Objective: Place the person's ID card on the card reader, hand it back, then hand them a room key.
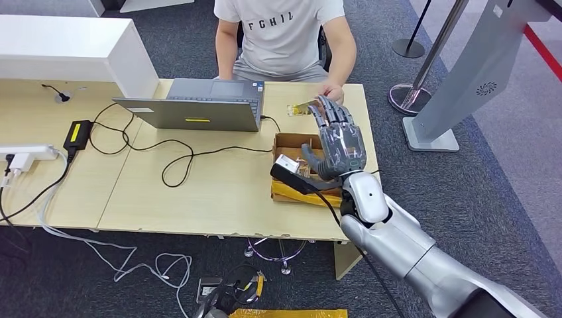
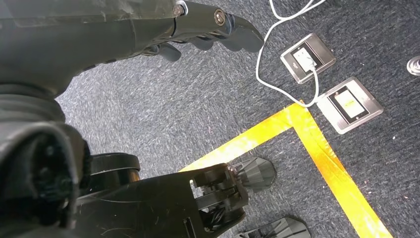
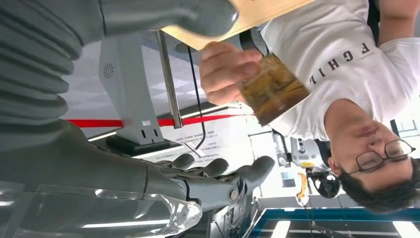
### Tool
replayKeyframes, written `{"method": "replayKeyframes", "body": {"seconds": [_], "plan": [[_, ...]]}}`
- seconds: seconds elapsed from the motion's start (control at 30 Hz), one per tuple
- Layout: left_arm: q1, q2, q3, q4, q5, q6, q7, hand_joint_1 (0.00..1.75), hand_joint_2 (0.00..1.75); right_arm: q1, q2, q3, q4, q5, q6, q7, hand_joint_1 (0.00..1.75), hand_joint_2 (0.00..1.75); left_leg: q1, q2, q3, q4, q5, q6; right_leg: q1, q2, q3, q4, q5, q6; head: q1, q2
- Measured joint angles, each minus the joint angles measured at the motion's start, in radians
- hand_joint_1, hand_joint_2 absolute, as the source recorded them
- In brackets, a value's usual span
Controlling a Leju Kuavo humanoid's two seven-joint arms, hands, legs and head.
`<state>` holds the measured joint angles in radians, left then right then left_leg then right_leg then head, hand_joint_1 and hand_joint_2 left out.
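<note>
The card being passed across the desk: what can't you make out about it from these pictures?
- Head view: the card is small, partly behind the right hand; print unreadable.
- Right wrist view: card face blurred, one end covered by the person's hand.
- Whether the robot's fingers touch it: cannot tell.

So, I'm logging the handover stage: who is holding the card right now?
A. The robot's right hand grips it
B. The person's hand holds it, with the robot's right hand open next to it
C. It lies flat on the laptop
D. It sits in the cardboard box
B: the person's hand grips the card, while the right hand has its fingers spread, holding nothing.
</note>
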<state>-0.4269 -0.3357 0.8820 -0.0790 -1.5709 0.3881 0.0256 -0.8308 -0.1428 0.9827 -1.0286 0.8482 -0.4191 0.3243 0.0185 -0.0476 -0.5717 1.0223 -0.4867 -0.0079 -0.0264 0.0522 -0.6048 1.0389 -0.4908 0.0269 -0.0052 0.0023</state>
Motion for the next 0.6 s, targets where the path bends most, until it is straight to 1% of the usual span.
{"method": "replayKeyframes", "body": {"seconds": [0.2,0.5,0.6], "plan": [[0.0,0.0,0.0,0.0,0.0,0.003,0.0,0.0,0.0,0.003,0.01,0.012,0.017,-0.004,-0.003,-0.026,0.0,0.0,0.0,0.0,0.0,0.0,0.0,0.0,0.0,0.0,0.0,0.0,0.0,0.0,0.0,0.0],[0.0,0.0,0.002,0.0,0.0,0.006,0.0,0.0,0.0,0.003,0.022,0.021,0.035,-0.003,-0.004,-0.03,0.0,0.0,0.0,0.0,0.0,0.0,0.0,0.0,0.0,0.0,0.0,0.0,0.0,0.0,0.0,0.0],[0.0,0.0,0.004,0.0,0.0,0.006,0.0,0.0,0.0,0.003,0.025,0.016,0.041,-0.062,-0.021,-0.034,0.0,0.0,0.0,0.0,0.0,0.0,0.0,0.0,0.0,0.0,0.0,0.0,0.0,0.0,0.0,0.0]]}}
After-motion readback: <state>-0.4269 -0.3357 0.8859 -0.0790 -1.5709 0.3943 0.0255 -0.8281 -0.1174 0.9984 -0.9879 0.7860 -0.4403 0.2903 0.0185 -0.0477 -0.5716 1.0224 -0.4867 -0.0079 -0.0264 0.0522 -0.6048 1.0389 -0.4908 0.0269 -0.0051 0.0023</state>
